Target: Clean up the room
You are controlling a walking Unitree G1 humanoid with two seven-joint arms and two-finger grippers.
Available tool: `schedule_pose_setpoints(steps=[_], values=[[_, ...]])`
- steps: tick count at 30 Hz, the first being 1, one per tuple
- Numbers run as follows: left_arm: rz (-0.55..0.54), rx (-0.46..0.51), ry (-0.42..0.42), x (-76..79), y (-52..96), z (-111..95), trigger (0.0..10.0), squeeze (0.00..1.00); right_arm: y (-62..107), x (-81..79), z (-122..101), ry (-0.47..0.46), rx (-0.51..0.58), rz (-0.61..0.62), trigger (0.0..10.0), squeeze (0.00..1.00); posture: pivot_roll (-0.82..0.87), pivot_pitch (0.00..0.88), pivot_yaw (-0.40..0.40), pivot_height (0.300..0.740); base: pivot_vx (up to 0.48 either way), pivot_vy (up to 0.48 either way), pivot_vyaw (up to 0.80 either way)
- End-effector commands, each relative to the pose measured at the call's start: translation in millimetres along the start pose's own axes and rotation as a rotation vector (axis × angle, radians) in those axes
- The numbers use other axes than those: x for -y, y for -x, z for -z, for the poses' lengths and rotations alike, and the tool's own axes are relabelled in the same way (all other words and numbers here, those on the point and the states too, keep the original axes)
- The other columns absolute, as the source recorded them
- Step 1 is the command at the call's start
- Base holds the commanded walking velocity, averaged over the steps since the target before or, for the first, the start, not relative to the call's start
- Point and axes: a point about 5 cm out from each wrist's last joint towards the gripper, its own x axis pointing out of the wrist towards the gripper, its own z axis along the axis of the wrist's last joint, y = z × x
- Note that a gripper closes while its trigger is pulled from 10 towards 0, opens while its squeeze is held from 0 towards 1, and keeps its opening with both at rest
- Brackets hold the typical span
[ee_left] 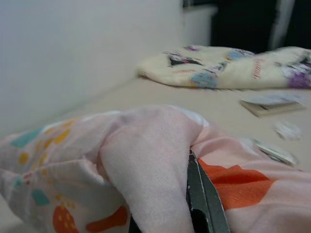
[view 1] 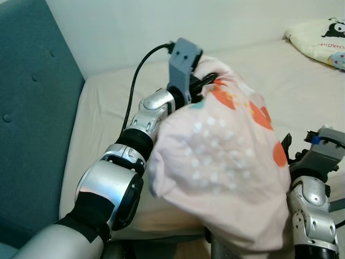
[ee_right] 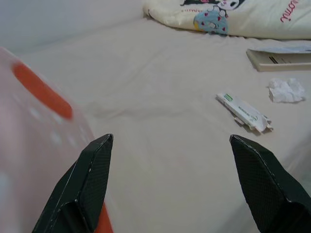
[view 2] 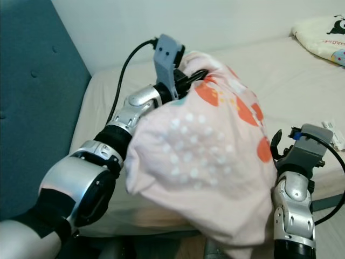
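Blanket, pink with orange and white print, hangs in a bulky bundle in front of the robot, over the near edge of the bed. Left hand is clenched on a fold at the top of the bundle; the left wrist view shows cloth pinched against a black finger. Only that one fold appears to carry the load, so I judge a slip likely if the arm swings or lifts sharply, dropping the bundle partly off the bed edge.

Right hand is released, fingers spread wide, just beside the hanging cloth at the robot's right. Risk: the loose drape could catch on those fingers and drag.

Further out on the mattress lie a small packet, a crumpled tissue and a thin book. Laying the blanket forward could bury or sweep them.

Beyond these, a printed pillow lies at the far end, well apart from the bundle.
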Motion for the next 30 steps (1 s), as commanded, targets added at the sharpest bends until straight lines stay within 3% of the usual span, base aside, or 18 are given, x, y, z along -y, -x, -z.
schedule_pose_setpoints(steps=[1, 4, 9, 13, 17, 19, 20, 21, 22, 24, 27, 30], values=[[-0.035, 0.133, -0.036, -5.6, -6.8, -33, 0.0, 0.00, 3.5, -1.9, 2, -0.007, -0.014, 0.000, 10.0, 0.00, -0.27, 0.137, 0.156, 0.569, 0.000, 0.000, 0.00], [-0.027, 0.160, -0.033, -3.1, -9.2, -39, 0.0, 0.00, 3.8, -1.4, 2, -0.007, -0.015, 0.001, 10.0, 0.00, -0.27, 0.140, 0.157, 0.569, 0.000, 0.000, 0.00], [-0.027, 0.293, -0.009, 4.9, -20.1, -74, 0.0, 0.00, 5.0, -0.8, 3, -0.005, -0.016, 0.005, 10.0, 0.00, -0.28, 0.137, 0.157, 0.569, 0.000, 0.000, 0.00], [-0.067, 0.330, 0.011, 3.3, -22.4, -85, 0.0, 0.00, 4.8, -1.2, 1, -0.004, -0.015, 0.004, 10.0, 0.00, -0.28, 0.139, 0.156, 0.569, 0.000, 0.000, 0.00], [-0.128, 0.306, 0.038, -3.5, -21.0, -81, 0.0, 0.00, 4.8, -1.3, 0, -0.003, -0.014, 0.003, 10.0, 0.00, -0.29, 0.142, 0.158, 0.569, 0.000, 0.000, 0.00], [-0.224, 0.175, 0.026, -16.7, -11.4, -48, 0.0, 0.00, 6.5, -0.3, 1, -0.001, -0.017, 0.004, 10.0, 0.00, -0.29, 0.155, 0.159, 0.569, 0.000, 0.000, 0.00], [-0.224, 0.175, 0.026, -16.7, -11.4, -48, 0.0, 0.00, 6.5, -0.3, 1, -0.001, -0.017, 0.004, 10.0, 0.00, -0.29, 0.155, 0.159, 0.569, 0.000, 0.000, 0.00], [-0.262, 0.089, 0.004, -22.0, -3.4, -25, 0.0, 0.00, 8.5, 0.6, 2, 0.001, -0.022, 0.004, 10.0, 0.00, -0.29, 0.164, 0.159, 0.569, 0.000, 0.000, 0.00], [-0.262, 0.089, 0.004, -22.0, -3.4, -25, 0.0, 0.00, 8.5, 0.6, 2, 0.001, -0.022, 0.004, 10.0, 0.00, -0.29, 0.164, 0.159, 0.569, 0.000, 0.000, 0.00], [-0.305, -0.040, -0.068, -26.4, 11.6, 10, 0.0, 0.00, 12.7, 2.0, 4, 0.006, -0.032, 0.004, 10.0, 0.00, -0.31, 0.186, 0.160, 0.569, 0.000, 0.000, 0.00], [-0.352, -0.098, -0.114, -29.8, 22.9, 30, 0.0, 0.00, 18.2, 2.8, 4, 0.012, -0.038, 0.003, 10.0, 0.00, -0.34, 0.220, 0.167, 0.569, 0.000, 0.000, 0.00], [-0.369, -0.106, -0.132, -30.2, 25.6, 34, 0.0, 0.00, 21.6, 4.6, 4, 0.017, -0.043, 0.006, 10.0, 0.00, -0.35, 0.235, 0.166, 0.569, 0.000, 0.000, 0.00]])
